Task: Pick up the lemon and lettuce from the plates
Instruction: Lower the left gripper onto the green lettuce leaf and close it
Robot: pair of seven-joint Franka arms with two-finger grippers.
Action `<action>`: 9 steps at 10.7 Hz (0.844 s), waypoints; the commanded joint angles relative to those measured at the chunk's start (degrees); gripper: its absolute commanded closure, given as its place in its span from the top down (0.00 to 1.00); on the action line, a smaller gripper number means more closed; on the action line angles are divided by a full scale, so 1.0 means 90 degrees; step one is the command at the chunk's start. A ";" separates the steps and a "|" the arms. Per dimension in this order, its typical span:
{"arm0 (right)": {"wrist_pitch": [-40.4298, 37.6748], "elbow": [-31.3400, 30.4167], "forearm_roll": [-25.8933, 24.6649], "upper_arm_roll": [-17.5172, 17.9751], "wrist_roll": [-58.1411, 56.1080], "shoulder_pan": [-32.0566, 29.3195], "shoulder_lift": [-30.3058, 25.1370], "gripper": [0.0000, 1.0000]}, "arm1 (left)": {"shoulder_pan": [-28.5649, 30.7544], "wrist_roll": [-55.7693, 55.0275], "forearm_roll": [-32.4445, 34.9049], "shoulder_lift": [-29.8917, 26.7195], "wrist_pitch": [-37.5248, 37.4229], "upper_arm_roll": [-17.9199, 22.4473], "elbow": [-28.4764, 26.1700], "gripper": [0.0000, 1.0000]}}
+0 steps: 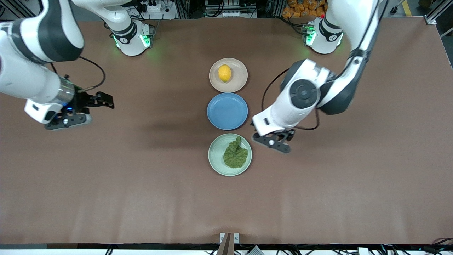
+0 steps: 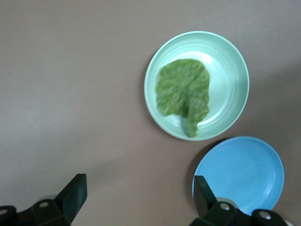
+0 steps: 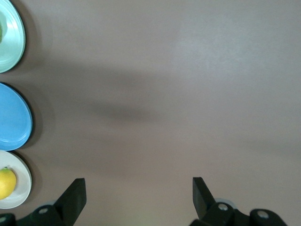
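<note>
The yellow lemon lies on the beige plate, the plate nearest the robot bases. The dark green lettuce lies on the mint plate, nearest the front camera. My left gripper hangs open and empty over the table beside the mint plate, toward the left arm's end. Its wrist view shows the open gripper, the lettuce and the mint plate. My right gripper is open and empty over bare table toward the right arm's end. Its wrist view shows the open gripper, the lemon and the beige plate.
An empty blue plate sits between the beige and mint plates; it also shows in the left wrist view and the right wrist view. The brown table stretches wide on both sides of the plates.
</note>
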 commanded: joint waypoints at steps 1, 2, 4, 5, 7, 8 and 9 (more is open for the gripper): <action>0.0731 -0.0895 0.0094 -0.0020 0.0122 0.0207 -0.0241 1.00 | -0.0157 0.0044 0.0143 0.0763 0.1092 0.0054 0.0173 1.00; 0.0762 -0.0965 0.0113 -0.0020 0.0132 0.0237 -0.0242 1.00 | -0.0322 0.0044 0.0153 0.0969 0.1444 0.0083 0.0173 1.00; 0.0772 -0.1160 0.0260 -0.0020 0.0267 0.0344 -0.0232 1.00 | -0.0566 -0.0121 0.0143 0.1331 0.2090 0.0093 0.0183 1.00; 0.0811 -0.1277 0.0260 -0.0030 0.0481 0.0586 -0.0222 1.00 | -0.0645 -0.0141 0.0143 0.1468 0.2344 0.0093 0.0183 1.00; 0.0841 -0.1365 0.0260 -0.0030 0.1222 0.1094 -0.0164 1.00 | -0.0850 -0.0151 0.0153 0.1731 0.2696 0.0132 0.0183 1.00; 0.0870 -0.1453 0.0270 -0.0020 0.1313 0.1203 -0.0096 1.00 | -0.0880 -0.0248 0.0134 0.1897 0.2911 0.0161 0.0192 1.00; 0.0976 -0.1570 0.0270 -0.0020 0.1314 0.1339 -0.0028 1.00 | -0.1015 -0.0452 0.0143 0.1996 0.3087 0.0181 0.0193 1.00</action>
